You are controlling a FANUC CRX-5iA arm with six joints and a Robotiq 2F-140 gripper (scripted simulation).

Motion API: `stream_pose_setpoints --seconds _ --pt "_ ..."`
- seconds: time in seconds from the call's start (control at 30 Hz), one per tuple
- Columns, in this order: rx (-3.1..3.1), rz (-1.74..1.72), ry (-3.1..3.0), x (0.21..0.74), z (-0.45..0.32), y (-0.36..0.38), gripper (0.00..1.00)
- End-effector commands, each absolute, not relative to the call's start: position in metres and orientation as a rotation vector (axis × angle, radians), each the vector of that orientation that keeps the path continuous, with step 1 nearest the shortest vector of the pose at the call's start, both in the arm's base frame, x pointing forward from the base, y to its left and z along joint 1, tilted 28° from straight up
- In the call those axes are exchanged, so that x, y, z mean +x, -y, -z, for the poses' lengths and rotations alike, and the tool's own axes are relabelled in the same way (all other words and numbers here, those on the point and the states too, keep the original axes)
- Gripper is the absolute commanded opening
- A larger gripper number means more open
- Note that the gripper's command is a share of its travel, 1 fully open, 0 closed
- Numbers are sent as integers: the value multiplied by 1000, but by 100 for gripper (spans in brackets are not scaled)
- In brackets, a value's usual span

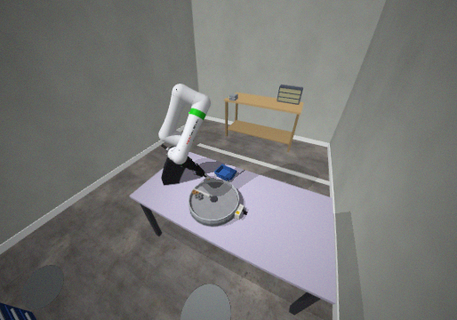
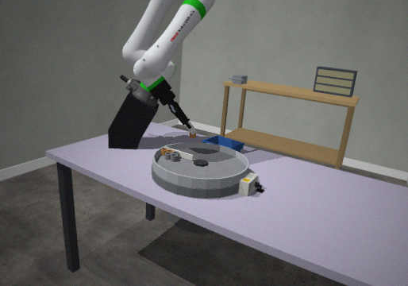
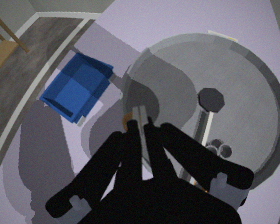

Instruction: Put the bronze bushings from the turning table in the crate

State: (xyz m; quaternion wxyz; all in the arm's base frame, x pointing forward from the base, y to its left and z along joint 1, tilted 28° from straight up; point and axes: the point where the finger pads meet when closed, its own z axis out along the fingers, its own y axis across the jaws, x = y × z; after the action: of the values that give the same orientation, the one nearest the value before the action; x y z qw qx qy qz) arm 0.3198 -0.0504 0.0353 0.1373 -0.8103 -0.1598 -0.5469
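Well, the gripper holds a bronze bushing near the crate

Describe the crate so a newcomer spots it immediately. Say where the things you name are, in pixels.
Find the pale lilac table (image 1: 284, 230) (image 2: 317, 206) (image 3: 226, 15), then the big round grey turning table (image 1: 222, 212) (image 2: 202, 183) (image 3: 241, 75) on it. Just beyond its rim, on the wooden bench's (image 1: 267, 102) (image 2: 286, 90) side, sits the crate (image 1: 225, 172) (image 2: 223, 142) (image 3: 77, 86). It is small, rectangular and open-topped, the only blue thing on that tabletop.
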Motion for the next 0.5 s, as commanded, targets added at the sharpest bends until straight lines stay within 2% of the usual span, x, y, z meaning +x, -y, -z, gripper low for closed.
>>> stream_pose_setpoints --seconds 0.0,0.47 --pt "-2325 1558 591 342 -55 6 0" --pt "-2243 1536 833 375 -91 -76 0"
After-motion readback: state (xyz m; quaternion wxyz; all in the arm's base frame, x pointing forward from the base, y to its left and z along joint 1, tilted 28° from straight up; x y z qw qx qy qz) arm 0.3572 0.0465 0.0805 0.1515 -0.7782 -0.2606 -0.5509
